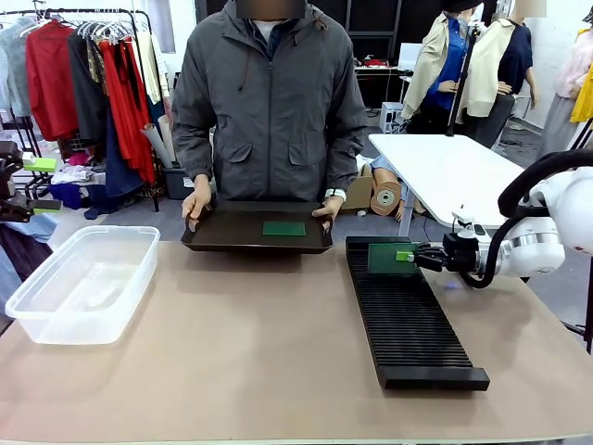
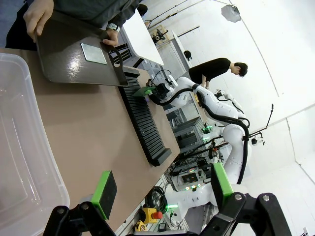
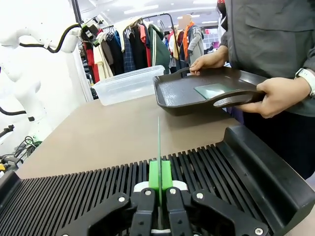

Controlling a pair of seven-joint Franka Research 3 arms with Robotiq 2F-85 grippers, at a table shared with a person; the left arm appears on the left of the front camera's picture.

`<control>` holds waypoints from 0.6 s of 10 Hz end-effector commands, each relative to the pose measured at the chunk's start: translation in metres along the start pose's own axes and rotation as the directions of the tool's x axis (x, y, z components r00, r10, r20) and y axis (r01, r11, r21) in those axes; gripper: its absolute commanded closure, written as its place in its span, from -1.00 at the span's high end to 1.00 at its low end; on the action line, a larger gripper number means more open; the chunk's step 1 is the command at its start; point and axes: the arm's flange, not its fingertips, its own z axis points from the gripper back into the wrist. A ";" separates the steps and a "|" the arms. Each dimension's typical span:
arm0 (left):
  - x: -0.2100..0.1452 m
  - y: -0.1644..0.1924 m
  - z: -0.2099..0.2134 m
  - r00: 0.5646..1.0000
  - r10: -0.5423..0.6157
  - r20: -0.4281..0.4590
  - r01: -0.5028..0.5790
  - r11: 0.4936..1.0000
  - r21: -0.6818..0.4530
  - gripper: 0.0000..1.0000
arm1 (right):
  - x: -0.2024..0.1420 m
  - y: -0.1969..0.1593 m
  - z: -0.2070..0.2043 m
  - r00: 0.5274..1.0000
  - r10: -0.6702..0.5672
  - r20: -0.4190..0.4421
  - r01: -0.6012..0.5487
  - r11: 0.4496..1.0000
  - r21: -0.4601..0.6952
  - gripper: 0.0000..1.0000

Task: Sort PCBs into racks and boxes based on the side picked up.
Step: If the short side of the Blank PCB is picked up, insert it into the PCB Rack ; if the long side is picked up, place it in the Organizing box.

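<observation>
Two thin green PCBs (image 1: 387, 258), ridged rack (image 1: 412, 320)

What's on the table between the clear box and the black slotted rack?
Nothing: in the front view the tabletop between the box and the rack is bare; the person's tray is held farther back.

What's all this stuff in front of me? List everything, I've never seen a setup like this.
table: one, tan, between robot and person
box: one, clear, table's left side
rack: one, black, table's right side
tray: one, black, held at the far edge
PCBs: two, green; one flat on the tray, the other upright at the rack's far end
person's hands: two, on the tray's ends
right gripper: one, black, shut on the upright PCB
left gripper: one, black with green pads, open, near the box
</observation>
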 end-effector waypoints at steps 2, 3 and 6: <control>0.000 -0.001 0.001 1.000 0.003 -0.004 -0.003 1.000 0.001 1.00 | 0.002 -0.011 0.003 1.000 0.010 -0.015 -0.010 1.000 0.004 -1.00; 0.000 -0.001 0.001 1.000 0.003 -0.004 -0.003 1.000 0.001 1.00 | 0.001 -0.013 0.002 1.000 0.005 -0.021 -0.005 1.000 0.004 -1.00; 0.000 -0.001 0.001 1.000 0.003 -0.004 -0.003 1.000 0.001 1.00 | 0.000 -0.017 0.002 0.999 -0.008 -0.034 0.009 1.000 0.007 -1.00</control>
